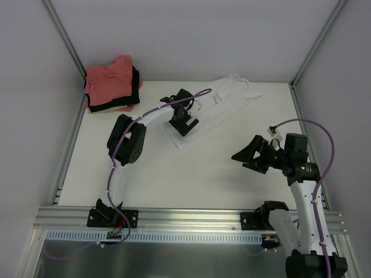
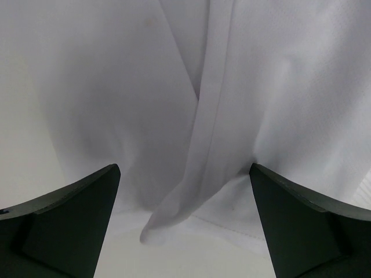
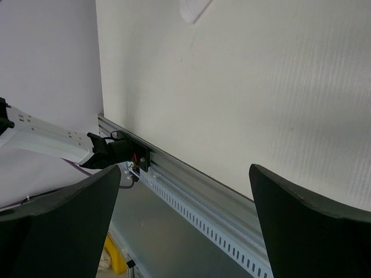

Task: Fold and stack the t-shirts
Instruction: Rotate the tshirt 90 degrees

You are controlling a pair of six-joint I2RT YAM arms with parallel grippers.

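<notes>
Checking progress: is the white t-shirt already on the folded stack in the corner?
No, the white cloth t-shirt lies apart from the salmon-pink and black cloth stack.

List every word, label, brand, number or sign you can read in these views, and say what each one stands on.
No text can be read in any view.
white t-shirt: a small mark at the neck, too small to read.
right arm: a small white tag near the wrist, too small to read.
folded stack of t-shirts: no print visible.
Left wrist view: plain white cloth, no print.
</notes>
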